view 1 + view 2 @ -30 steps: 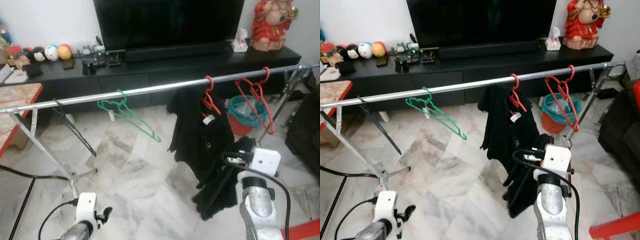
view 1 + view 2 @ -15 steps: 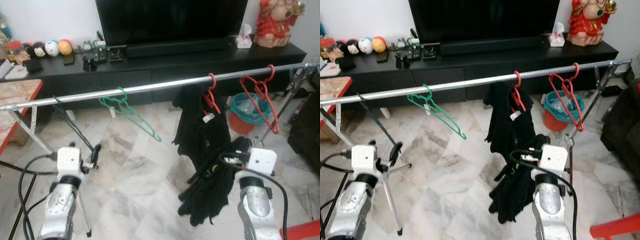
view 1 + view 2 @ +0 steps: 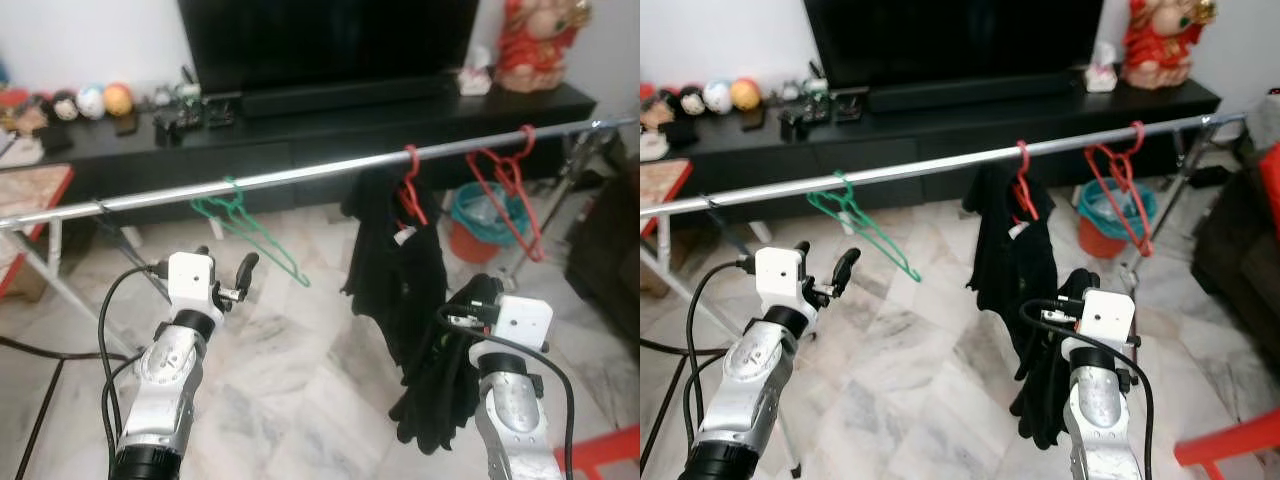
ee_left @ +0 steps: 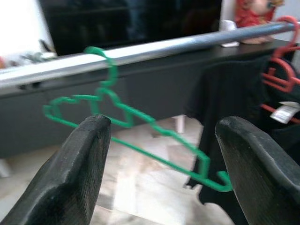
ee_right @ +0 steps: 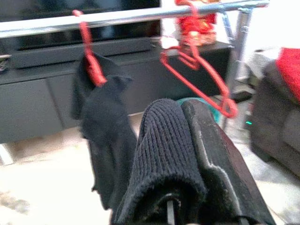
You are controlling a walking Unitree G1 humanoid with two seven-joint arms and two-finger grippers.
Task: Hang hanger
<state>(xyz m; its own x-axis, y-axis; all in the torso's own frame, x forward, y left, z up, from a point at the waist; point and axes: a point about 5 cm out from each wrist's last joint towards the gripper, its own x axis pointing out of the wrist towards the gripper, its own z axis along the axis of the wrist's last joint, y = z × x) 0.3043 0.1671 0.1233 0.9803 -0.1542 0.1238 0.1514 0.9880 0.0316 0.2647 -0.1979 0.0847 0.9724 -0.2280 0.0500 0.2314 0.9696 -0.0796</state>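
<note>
A silver rail [image 3: 300,178] runs across the room. From it hang an empty green hanger [image 3: 245,225], a red hanger [image 3: 408,190] carrying a black garment [image 3: 395,260], and an empty red hanger [image 3: 512,190]. My left gripper [image 3: 225,258] is raised just below and in front of the green hanger [image 4: 140,117], open, with nothing between its fingers [image 4: 89,154]. My right gripper [image 3: 478,295] is shut on a black knit cloth [image 5: 161,140]. That cloth [image 3: 440,390] hangs down below the garment on the red hanger.
Behind the rail stand a black TV console [image 3: 300,130], a TV and a red statue [image 3: 530,45]. A teal bin [image 3: 485,215] sits on the marble floor near the rack's right leg [image 3: 570,190]. A dark sofa [image 3: 610,250] is at the right.
My left arm has risen from low near the floor up to the green hanger, its fingers open. The right gripper still holds the black cloth, nearly unmoved. The camera shifted slightly.
</note>
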